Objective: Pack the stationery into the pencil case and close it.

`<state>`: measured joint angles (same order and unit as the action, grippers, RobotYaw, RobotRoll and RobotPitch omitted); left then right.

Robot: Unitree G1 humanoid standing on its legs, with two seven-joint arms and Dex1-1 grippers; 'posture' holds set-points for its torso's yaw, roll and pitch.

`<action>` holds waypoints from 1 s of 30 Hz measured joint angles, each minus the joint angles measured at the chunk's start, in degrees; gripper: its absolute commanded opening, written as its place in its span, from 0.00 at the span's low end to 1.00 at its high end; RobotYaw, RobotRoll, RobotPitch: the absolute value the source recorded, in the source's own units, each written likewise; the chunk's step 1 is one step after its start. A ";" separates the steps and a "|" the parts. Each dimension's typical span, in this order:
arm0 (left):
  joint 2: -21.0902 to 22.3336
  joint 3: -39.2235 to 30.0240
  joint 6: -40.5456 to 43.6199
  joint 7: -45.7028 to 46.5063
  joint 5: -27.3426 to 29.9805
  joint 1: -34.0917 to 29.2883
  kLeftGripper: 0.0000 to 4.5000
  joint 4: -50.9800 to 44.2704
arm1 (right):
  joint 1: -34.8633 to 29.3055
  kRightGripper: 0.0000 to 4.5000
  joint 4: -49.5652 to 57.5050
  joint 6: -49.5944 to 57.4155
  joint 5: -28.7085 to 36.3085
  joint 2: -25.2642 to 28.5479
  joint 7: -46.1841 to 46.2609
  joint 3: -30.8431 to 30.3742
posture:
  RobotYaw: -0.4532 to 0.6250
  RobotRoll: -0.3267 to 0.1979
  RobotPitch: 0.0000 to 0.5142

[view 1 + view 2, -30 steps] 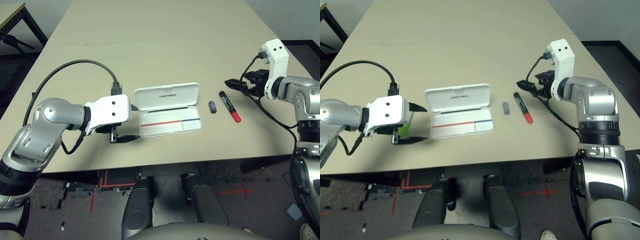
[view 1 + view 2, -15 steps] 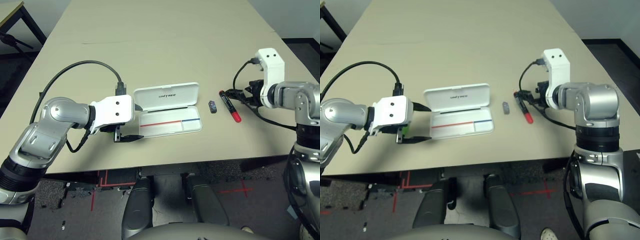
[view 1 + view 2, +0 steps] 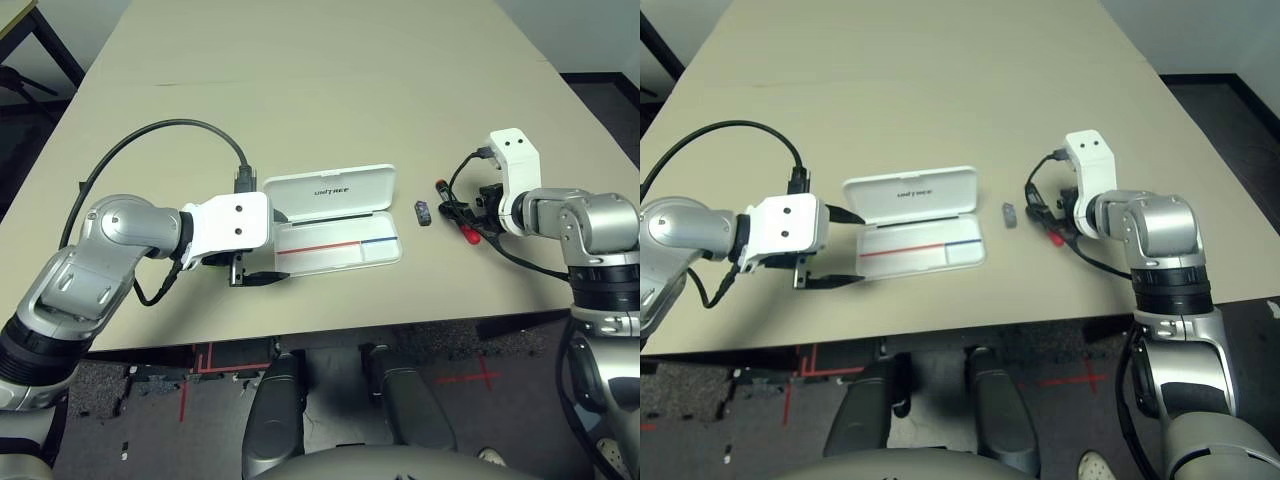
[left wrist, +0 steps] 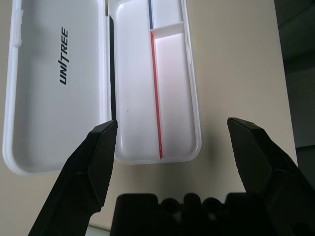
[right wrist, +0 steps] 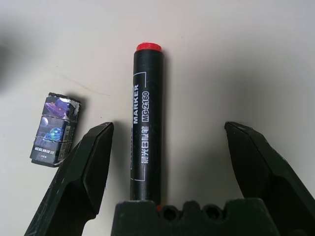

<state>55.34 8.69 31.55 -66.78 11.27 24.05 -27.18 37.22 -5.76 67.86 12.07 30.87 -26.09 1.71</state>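
The white pencil case (image 3: 332, 190) lies open mid-table, lid flat at the back and a tray with a red-and-blue stripe (image 3: 338, 245) in front. My left gripper (image 3: 268, 246) is open at the case's left end; its fingers (image 4: 101, 152) stand either side of the tray's end (image 4: 172, 98). The black marker (image 5: 146, 123), red cap pointing toward me, lies right of the case. My right gripper (image 5: 168, 128) is open and low over the marker, one finger on each side. A tiny dark block (image 3: 423, 212) sits between case and marker, just outside the right gripper's finger (image 5: 86, 167).
Everything rests on a wide beige table (image 3: 330, 90) with much bare surface behind the case. A black cable (image 3: 160, 130) loops above my left forearm. The table's front edge runs just below the case and my left gripper.
My right arm has swung in and down, bringing its open gripper from the far right to straddle the marker. My left gripper has edged right to the case's end.
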 measured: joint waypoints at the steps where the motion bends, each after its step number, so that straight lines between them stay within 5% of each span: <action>1: 0.04 -0.02 0.20 0.03 0.01 -0.01 1.00 -0.38 | 0.04 0.86 -0.26 -0.17 -0.19 0.05 0.08 -0.07 | 0.48 0.62 0.42; 10: 0.45 -0.35 1.05 0.10 0.08 -0.23 1.00 -1.36 | 1.96 0.13 -0.96 2.70 0.83 4.53 -3.75 -1.65 | 0.48 0.62 0.42; 17: 0.45 -0.35 1.03 0.11 0.06 -0.18 1.00 -1.32 | 6.64 0.11 -1.75 -1.16 1.27 14.44 -13.56 -6.47 | 0.47 0.62 0.41; 23: 0.45 -0.33 0.84 0.11 -0.01 -0.07 1.00 -1.16 | 11.30 0.11 -6.01 -16.72 0.00 24.56 -31.32 -12.62 | 0.47 0.62 0.39; 30: 0.46 -0.27 0.35 0.10 -0.10 0.07 1.00 -0.80 | 17.49 0.11 -10.62 -34.27 -4.08 27.92 -54.34 -20.49 | 0.46 0.62 0.38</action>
<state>55.80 8.42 31.90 -66.68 11.17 24.12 -27.98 54.71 -16.38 33.59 7.98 58.79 -80.43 -18.78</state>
